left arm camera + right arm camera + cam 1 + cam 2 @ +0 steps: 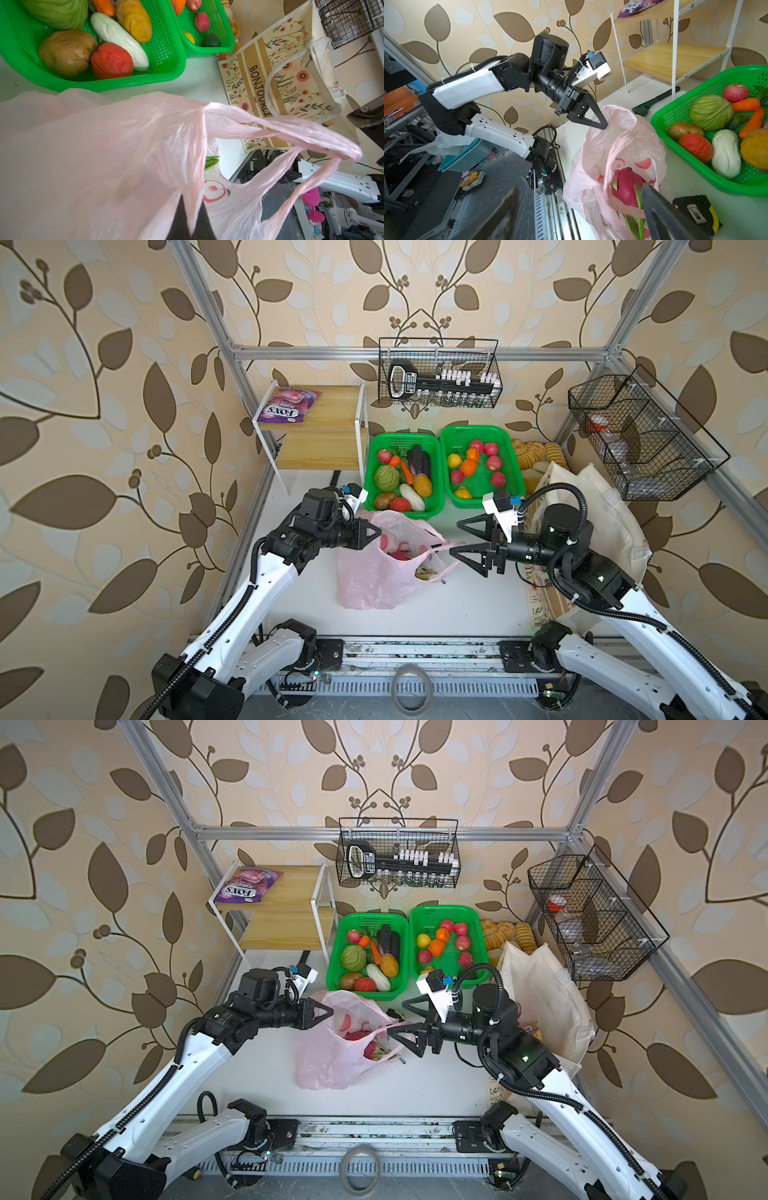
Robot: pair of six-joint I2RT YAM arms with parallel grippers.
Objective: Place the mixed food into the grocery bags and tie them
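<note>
**Left gripper pinches pink bag while right stands open at its mouth**

In both top views the pink plastic bag (374,576) sits at the centre of the white table (457,605), with its mouth turned toward the right of the frame. The left gripper (377,532) has its jaws closed on the bag's rim at the upper left edge. The left wrist view shows its dark fingers (178,220) clamped on a fold of the pink film. The right gripper (462,538) hangs just right of the bag's mouth with its jaws spread wide and nothing between them. In a top view its lower finger overlaps one loop handle.

A pink dragon fruit (626,187) lies inside the bag, visible through the opening in the right wrist view. The purple FOX'S packet (286,405) rests on the top tier of the wooden shelf (336,406) at upper left. An orange (468,467) and a lemon (454,460) lie in the right-hand green basket (473,429), above centre. The cream floral tote (602,514) slumps at the table's right edge, behind the right arm.
</note>
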